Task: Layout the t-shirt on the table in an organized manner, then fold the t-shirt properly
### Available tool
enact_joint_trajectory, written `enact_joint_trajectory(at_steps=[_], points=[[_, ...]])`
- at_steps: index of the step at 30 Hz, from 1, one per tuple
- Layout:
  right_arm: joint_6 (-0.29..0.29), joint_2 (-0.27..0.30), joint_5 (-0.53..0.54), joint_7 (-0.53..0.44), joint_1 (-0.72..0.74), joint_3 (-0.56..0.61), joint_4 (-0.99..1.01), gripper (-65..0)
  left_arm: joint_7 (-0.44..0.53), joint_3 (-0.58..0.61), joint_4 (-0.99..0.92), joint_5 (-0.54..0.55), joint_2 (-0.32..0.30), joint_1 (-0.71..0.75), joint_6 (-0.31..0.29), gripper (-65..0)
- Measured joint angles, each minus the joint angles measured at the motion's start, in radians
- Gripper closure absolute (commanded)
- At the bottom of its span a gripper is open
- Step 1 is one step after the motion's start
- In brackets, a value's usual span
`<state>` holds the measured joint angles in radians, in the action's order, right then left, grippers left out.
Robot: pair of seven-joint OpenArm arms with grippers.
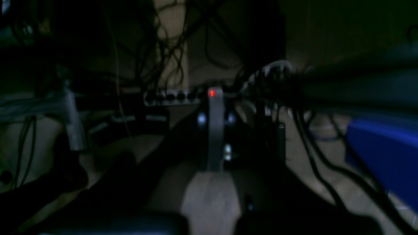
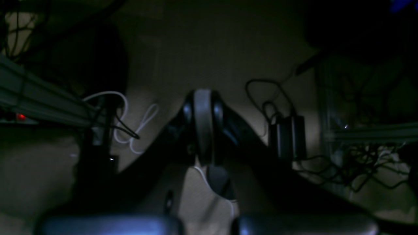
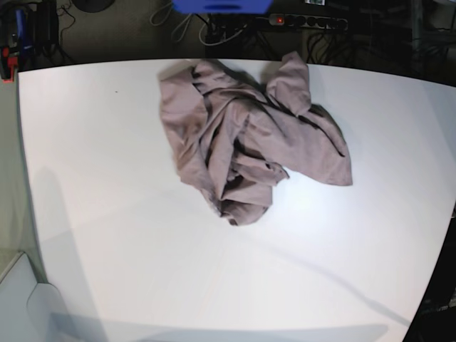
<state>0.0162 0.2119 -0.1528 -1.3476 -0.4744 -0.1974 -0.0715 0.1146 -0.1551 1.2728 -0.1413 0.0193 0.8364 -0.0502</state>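
**Mauve shirt lies crumpled, both arms away from it**

Dark wrist views show the left gripper [image 1: 215, 156] and right gripper [image 2: 204, 143] pointed at floor and cables; the jaws of both are shut. Neither arm appears over the table [image 3: 107, 235]. The t-shirt [image 3: 246, 139] sits bunched near its far edge. Soft, light cloth, likely limp: best pinched at a hem corner or shoulder, then spread.
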Motion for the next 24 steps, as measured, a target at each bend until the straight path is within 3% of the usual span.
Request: enact_joint_trajectory(at_steps=[5,12,24], points=[[0.0,0.04,-0.004,0.0,0.0,-0.001,-0.001,0.0,-0.067,-0.003,0.129,0.0,-0.003,0.042,-0.001,0.0],[0.0,0.086,0.0,-0.003,-0.05,-0.006,-0.212,0.0,-0.072,-0.005,0.294,0.0,-0.005,0.122,-0.002,0.0],[-0.001,0.08,0.0,0.006,-0.189,-0.007,-0.571,0.0,-0.075,-0.006,0.512,0.0,-0.005,0.23,-0.002,0.0]])
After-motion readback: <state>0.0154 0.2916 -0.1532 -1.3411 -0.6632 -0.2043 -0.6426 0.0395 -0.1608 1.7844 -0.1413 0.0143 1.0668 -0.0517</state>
